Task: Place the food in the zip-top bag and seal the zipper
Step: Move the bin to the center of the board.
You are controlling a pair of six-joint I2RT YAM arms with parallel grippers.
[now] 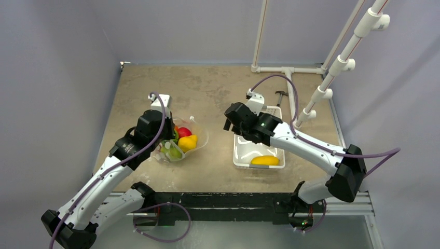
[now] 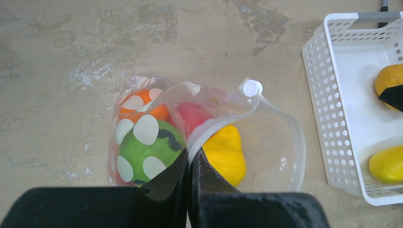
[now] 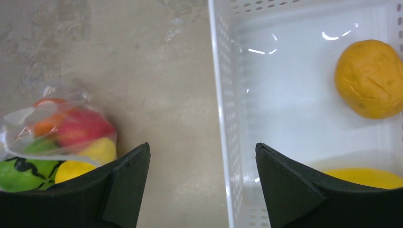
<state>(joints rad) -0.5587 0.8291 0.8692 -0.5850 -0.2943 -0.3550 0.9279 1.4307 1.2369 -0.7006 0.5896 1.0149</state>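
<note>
Though crinkled, the clear bag (image 2: 285, 142) shows fruits (image 2: 227, 151).

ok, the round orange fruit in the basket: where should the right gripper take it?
Probably across its middle, straight from above. The orange fruit is roundish, so no side is better, and the basket walls block a sideways approach. The right gripper stands open.

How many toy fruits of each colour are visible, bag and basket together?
Orange fruits: 2
Red fruit: 1
Yellow fruits: 2
Striped green fruit: 1
Total: 6
</note>
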